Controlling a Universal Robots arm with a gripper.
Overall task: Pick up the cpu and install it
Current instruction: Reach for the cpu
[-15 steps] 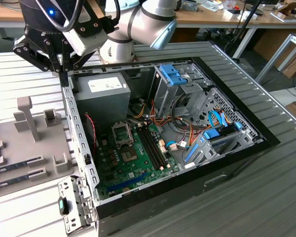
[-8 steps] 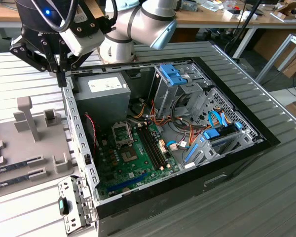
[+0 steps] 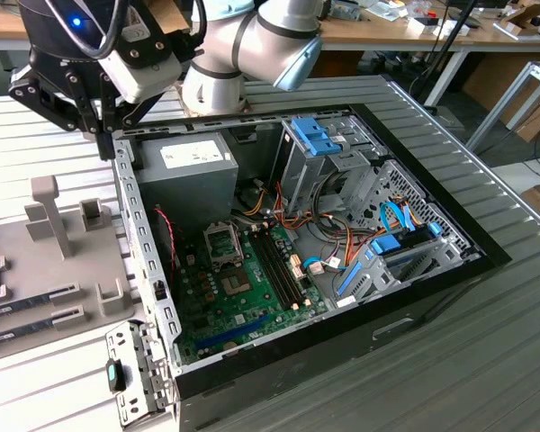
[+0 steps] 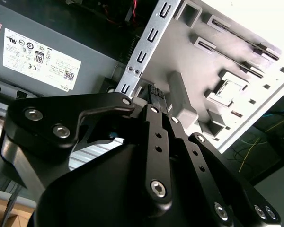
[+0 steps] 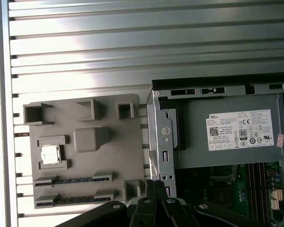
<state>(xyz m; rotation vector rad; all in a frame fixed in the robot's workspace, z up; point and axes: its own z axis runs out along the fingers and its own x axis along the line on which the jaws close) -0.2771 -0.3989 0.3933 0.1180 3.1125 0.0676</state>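
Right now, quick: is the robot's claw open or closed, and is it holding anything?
Gripper: closed, with nothing held between its fingers. The cpu lies in the grey tray, apart from the gripper.

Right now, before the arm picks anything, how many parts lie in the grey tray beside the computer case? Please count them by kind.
cpu: 1
memory strips: 2
Total in the grey tray: 3
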